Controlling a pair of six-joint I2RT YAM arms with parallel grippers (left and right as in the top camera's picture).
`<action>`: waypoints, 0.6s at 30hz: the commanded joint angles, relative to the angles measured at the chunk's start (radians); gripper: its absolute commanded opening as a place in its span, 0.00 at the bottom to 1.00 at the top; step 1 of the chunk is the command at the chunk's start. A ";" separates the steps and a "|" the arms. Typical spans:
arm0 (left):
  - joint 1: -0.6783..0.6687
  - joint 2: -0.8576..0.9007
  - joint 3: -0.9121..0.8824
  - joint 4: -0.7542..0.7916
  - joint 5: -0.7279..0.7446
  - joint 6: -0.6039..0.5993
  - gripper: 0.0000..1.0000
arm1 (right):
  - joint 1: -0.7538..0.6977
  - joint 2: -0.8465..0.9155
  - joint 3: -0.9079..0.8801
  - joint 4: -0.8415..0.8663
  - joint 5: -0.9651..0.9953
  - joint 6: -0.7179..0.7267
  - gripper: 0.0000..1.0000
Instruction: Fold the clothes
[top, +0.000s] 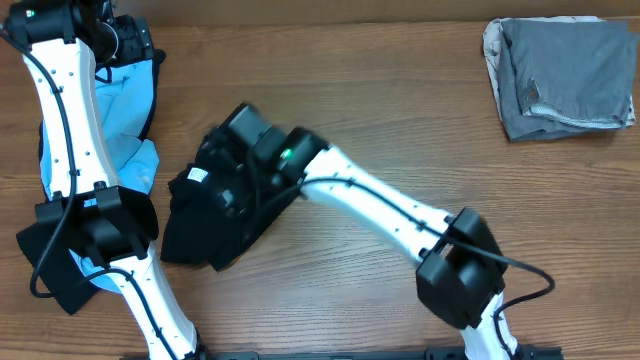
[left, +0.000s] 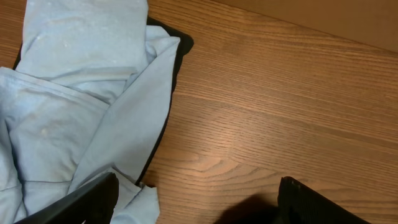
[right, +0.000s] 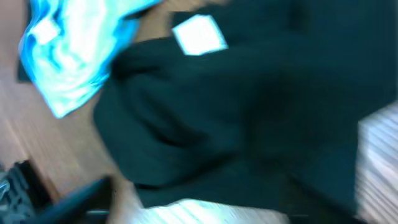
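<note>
View from above of a wooden tabletop (top: 400, 90) with 2 white arms. The black garment (top: 215, 235) lies crumpled left of centre. Its long axis runs from upper right to lower left, and a white tag (top: 196, 174) shows near its upper left. The right gripper (top: 225, 170) sits at the garment's upper part, so the right arm is the nearer one. That gripper is spread, not pinching cloth. The left gripper (left: 196, 202), spread and empty, hovers over bare wood just beside the blue garment (top: 130, 95) at far left. A folded grey garment (top: 565, 75) rests well apart, top right.
</note>
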 joint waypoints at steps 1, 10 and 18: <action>-0.005 -0.002 0.007 0.005 0.008 0.001 0.84 | -0.024 0.034 -0.024 0.003 -0.030 0.035 0.04; -0.005 -0.002 0.007 0.000 0.008 0.001 0.84 | -0.023 0.213 -0.050 -0.011 -0.266 0.003 0.04; -0.005 -0.002 0.007 0.000 0.008 0.001 0.84 | -0.114 0.224 -0.050 -0.037 -0.200 0.115 0.04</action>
